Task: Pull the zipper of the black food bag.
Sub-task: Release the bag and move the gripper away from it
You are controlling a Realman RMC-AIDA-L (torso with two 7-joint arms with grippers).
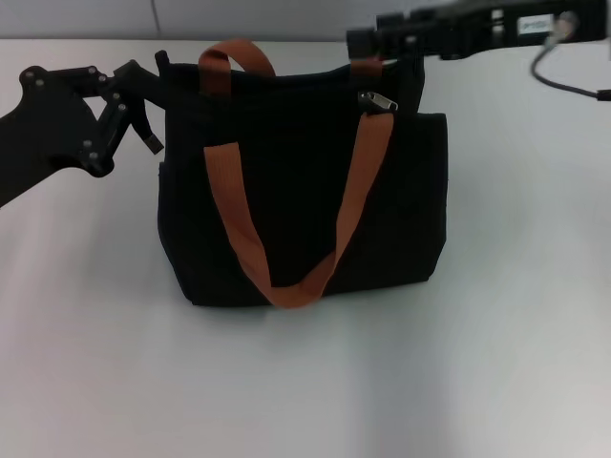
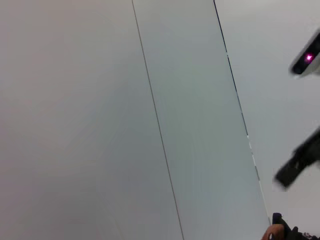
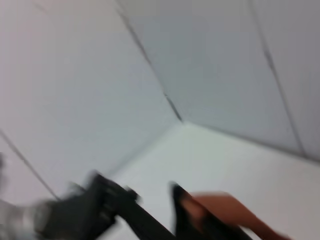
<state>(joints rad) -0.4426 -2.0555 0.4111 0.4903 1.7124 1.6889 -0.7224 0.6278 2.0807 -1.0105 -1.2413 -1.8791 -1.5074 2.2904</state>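
Observation:
The black food bag [image 1: 286, 191] stands upright in the middle of the white table, with two orange-brown strap handles [image 1: 353, 200]. One handle hangs down the front and the other arches over the top. The silver zipper [image 1: 377, 101] pull lies on the top edge near the bag's right end. My left gripper [image 1: 156, 113] is at the bag's upper left corner, its fingers closed. My right gripper [image 1: 368, 43] hovers at the bag's back right top, just above the zipper pull, and its fingers are hidden. The right wrist view shows a strap [image 3: 225, 210] and my left arm [image 3: 85, 212], both blurred.
The white table [image 1: 305, 382] spreads wide in front of the bag and to both sides. A grey wall runs behind it. A cable [image 1: 563, 81] hangs from my right arm at the far right. The left wrist view shows wall panels and part of my right arm [image 2: 300, 165].

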